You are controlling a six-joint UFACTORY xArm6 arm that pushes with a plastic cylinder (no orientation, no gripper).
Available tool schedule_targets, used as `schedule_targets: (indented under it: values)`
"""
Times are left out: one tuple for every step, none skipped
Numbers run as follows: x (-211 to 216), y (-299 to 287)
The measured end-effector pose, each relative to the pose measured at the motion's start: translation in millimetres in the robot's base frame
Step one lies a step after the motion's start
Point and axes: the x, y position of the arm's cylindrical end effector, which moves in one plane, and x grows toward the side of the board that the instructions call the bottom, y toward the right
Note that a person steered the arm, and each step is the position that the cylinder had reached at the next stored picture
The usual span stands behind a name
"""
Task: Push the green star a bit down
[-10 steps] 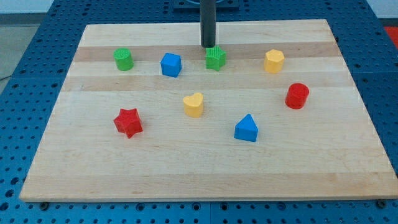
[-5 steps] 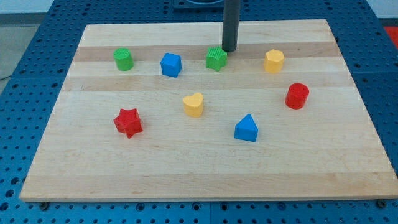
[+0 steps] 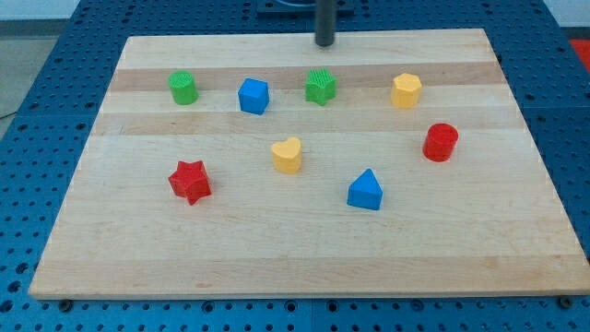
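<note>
The green star (image 3: 320, 87) sits on the wooden board (image 3: 304, 240) near the view's top, a little right of the middle. My tip (image 3: 324, 43) is straight above the star in the view, close to the board's top edge. A clear gap of bare wood separates the tip from the star; they do not touch.
A blue cube (image 3: 253, 96) and a green cylinder (image 3: 183, 88) lie left of the star. A yellow hexagon (image 3: 406, 90) and a red cylinder (image 3: 441, 142) lie right. A yellow heart (image 3: 288, 155), a red star (image 3: 190, 181) and a blue triangle (image 3: 365, 190) lie lower.
My tip moved from the star's top edge to its right side, then level and away toward the board's top edge. The green star has barely moved, if at all.
</note>
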Motion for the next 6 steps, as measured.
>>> schedule_targets:
  values:
    - [10.1, -20.5]
    - [37.2, -20.6]
    - [66.4, -20.6]
    - [87.8, -24.8]
    - [109.1, -26.0]
    - [132.4, -26.0]
